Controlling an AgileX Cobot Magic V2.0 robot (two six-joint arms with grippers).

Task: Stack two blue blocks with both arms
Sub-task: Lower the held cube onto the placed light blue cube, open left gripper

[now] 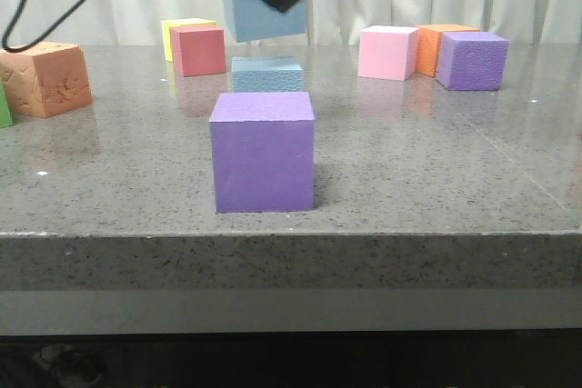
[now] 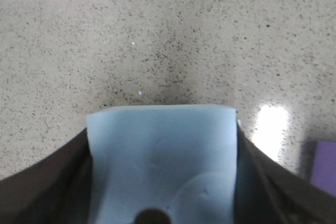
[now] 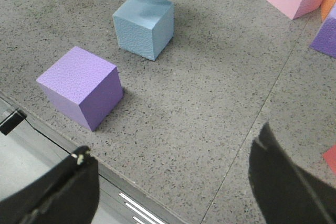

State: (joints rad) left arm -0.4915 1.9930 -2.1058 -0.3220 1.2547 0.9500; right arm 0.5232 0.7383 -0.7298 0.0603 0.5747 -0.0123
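one blue block (image 1: 264,15) hangs tilted in the left jaws above its upright twin (image 1: 266,74); right jaws wide.

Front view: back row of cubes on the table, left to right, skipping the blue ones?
Orange cube → yellow cube → red cube → pink cube → second orange cube → far purple cube. A green sliver at the left edge is one more cube.

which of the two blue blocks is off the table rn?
The smoother blue block, held in the left gripper, hangs in the air above the pebbly blue block, which sits on the table behind the near purple cube.
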